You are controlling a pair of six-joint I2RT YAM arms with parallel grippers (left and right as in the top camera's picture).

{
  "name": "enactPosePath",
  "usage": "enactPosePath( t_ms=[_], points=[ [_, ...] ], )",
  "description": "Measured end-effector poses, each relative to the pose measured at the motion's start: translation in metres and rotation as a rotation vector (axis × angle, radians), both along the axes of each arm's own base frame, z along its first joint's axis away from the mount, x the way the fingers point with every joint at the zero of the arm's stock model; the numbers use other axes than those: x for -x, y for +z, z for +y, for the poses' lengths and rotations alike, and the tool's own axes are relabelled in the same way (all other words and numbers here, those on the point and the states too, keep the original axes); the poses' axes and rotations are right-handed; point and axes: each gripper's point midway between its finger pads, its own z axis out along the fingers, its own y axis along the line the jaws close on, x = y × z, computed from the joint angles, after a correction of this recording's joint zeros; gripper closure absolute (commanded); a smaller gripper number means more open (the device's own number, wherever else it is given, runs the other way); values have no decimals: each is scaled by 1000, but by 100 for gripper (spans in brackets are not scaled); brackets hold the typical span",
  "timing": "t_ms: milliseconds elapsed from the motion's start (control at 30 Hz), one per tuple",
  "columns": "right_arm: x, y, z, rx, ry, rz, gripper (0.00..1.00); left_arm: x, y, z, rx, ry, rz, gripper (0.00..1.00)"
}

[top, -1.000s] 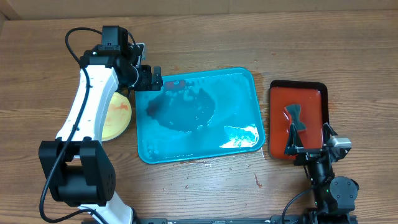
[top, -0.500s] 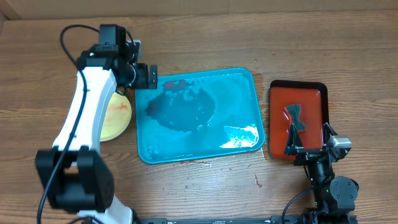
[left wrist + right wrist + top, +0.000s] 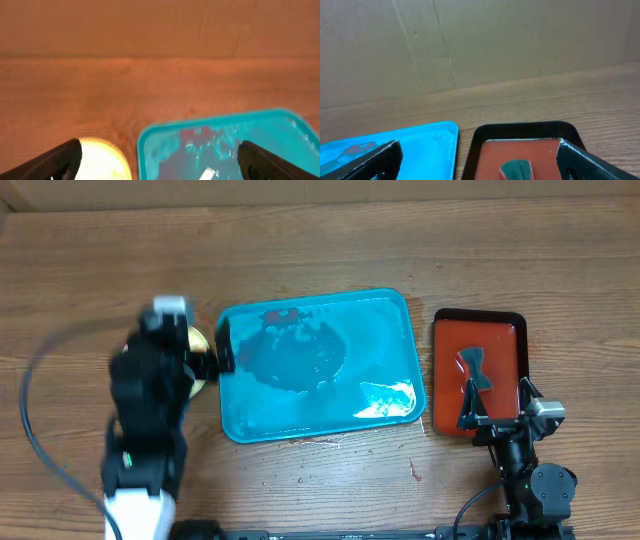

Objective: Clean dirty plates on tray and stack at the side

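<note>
No words, labels, brand marks or numbers can be read anywhere in these views.

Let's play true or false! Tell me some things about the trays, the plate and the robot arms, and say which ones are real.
1. The teal tray has red smears on it. True.
2. A plate lies in the teal tray. False: none does; the yellow plate lies on the table, left of the tray.
3. The left end effector is open. True.
4. The red tray sits left of the teal tray. False: it sits to its right.
5. The right end effector grips a plate. False: it is open and empty.
</note>
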Motion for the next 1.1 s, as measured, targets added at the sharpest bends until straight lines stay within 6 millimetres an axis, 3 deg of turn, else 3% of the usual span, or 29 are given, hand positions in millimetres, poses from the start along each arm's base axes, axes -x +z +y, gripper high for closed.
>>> enactPosePath(
  t_ms=[200,333,500,767,1100],
  points=[
    [0,0,0,0,0,0,0,53,-42,1,-5,5,-157,0],
    [0,0,0,0,0,-1,0,65,-58,0,-6,5,-208,0],
    [0,0,1,0,5,0,0,72,-77,0,-6,5,-242,0],
    [0,0,1,-1,6,0,0,79,-74,5,-13,32,-337,0],
    [0,0,1,0,7,0,0,82,-89,8,-17,50,-298,0]
  ],
)
